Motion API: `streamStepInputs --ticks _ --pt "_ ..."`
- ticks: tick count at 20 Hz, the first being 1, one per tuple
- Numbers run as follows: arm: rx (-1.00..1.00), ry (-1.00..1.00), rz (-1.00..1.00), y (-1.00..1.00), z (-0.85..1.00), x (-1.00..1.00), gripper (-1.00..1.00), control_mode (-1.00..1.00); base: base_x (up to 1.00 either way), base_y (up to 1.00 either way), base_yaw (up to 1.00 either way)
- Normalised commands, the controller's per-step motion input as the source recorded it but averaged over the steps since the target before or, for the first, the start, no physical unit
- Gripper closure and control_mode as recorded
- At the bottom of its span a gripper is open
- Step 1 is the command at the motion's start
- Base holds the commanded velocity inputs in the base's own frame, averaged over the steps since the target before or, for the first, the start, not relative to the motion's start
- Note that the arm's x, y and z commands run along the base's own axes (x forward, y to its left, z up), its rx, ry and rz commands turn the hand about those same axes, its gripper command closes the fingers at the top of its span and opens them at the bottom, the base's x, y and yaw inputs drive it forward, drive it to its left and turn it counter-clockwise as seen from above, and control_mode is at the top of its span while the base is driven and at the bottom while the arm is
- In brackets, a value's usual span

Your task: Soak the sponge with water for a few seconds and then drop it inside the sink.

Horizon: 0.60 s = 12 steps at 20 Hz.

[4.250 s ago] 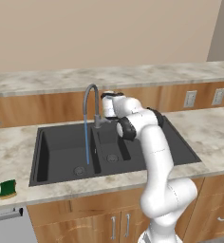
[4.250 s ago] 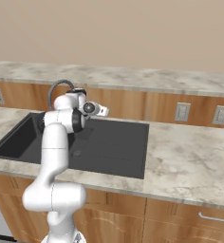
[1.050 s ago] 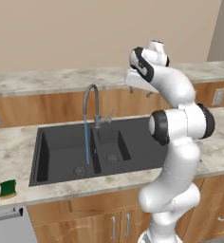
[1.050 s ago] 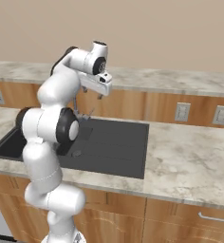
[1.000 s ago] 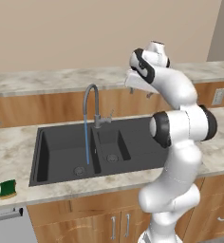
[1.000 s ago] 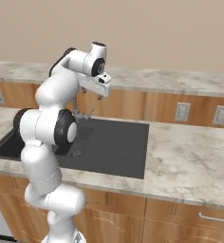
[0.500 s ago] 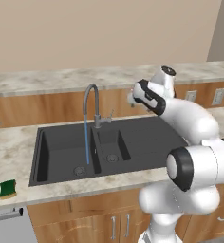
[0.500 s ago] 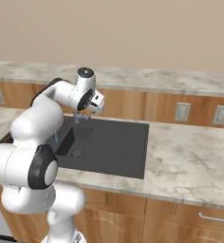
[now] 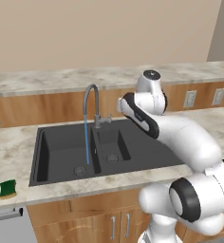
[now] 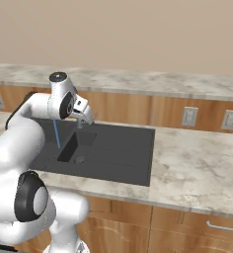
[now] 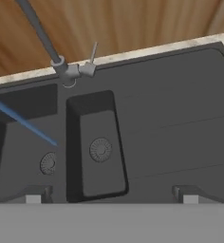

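From the left base view, you can see the sponge lying flat on the counter well to the left of the sink, near the front edge. Water already runs from the faucet into the big basin, so your step in hand is the pickup, and the arm is far from it: the hand sits above the small basin, just right of the faucet. Swing left in an arc that passes in front of the faucet's neck rather than through it, and keep high until you are over the sponge.

From the right base view, the gripper hangs over the sink with nothing in it, pointing down. The blue stream falls just left of it. Clear the faucet handle before you turn.

In the hand view, the two fingertips stand wide apart at the bottom, released and empty, framing the small basin and its drain. Keep them spread like this on the way, line them across the sponge's short sides, and come straight down so the block does not skid on the stone.
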Motion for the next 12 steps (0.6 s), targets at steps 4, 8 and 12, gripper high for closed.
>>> streamStepInputs --ticks 4,8,12 --pt "-0.03 0.05 0.02 0.46 0.03 -0.11 -1.0 -1.0 0.0 0.0 0.0" --pt "0.0 0.0 0.05 0.29 0.0 -0.01 -1.0 -1.0 0.0 0.0 0.0" --pt "0.0 0.0 0.02 0.05 0.02 -0.31 -1.0 -1.0 0.0 0.0 0.0"
